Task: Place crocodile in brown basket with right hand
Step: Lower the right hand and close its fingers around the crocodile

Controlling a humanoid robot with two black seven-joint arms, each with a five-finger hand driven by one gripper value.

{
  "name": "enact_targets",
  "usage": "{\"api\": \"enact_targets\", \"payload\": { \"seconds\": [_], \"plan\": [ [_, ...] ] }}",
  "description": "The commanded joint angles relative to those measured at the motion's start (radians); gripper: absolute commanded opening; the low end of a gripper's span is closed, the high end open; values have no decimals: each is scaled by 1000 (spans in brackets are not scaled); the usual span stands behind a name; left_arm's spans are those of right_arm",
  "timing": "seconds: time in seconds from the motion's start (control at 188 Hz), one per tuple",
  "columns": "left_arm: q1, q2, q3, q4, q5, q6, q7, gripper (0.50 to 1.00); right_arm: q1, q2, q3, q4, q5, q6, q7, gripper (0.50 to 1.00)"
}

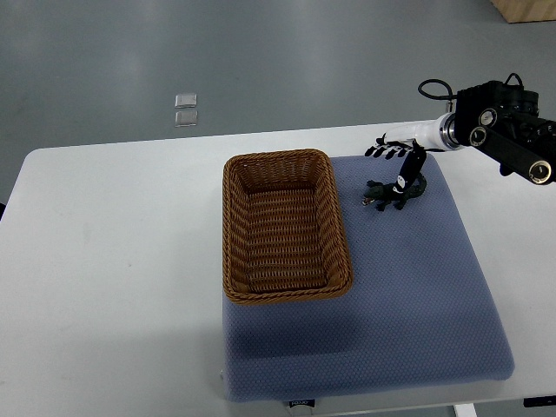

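Observation:
A small dark green crocodile (385,195) lies on the blue mat (408,295), just right of the brown wicker basket (233,226), which has nothing in it. My right hand (398,159) comes in from the right edge on a black and white arm and hovers over the crocodile's back end. Its fingers (380,149) are spread out to the left, and one dark digit (414,167) points down to the crocodile's tail end. Contact between them is not clear. The left arm is out of the picture.
The mat lies on a white table (104,261), and the basket stands on the mat's left part. Two small clear squares (185,109) lie on the grey floor beyond the table. A wooden corner (526,9) shows at the top right.

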Motion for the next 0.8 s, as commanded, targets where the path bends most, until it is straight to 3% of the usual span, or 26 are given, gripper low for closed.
{"api": "enact_targets", "payload": {
  "seconds": [0.0, 0.421, 0.586, 0.682, 0.794],
  "plan": [
    [0, 0, 0, 0, 0, 0, 0, 1000, -25, 3, -4, 0, -2, -28, 0, 930],
    [0, 0, -1, -2, 0, 0, 0, 1000, -88, 4, -16, -3, -27, -117, 9, 921],
    [0, 0, -1, -2, 2, 0, 0, 1000, -97, 17, -25, -25, -85, -151, 25, 895],
    [0, 0, -1, -2, 0, 0, 0, 1000, -103, 20, -30, -29, -87, -157, 26, 797],
    [0, 0, -1, -2, 0, 0, 0, 1000, -103, 20, -30, -29, -87, -158, 28, 641]
  ]
}}
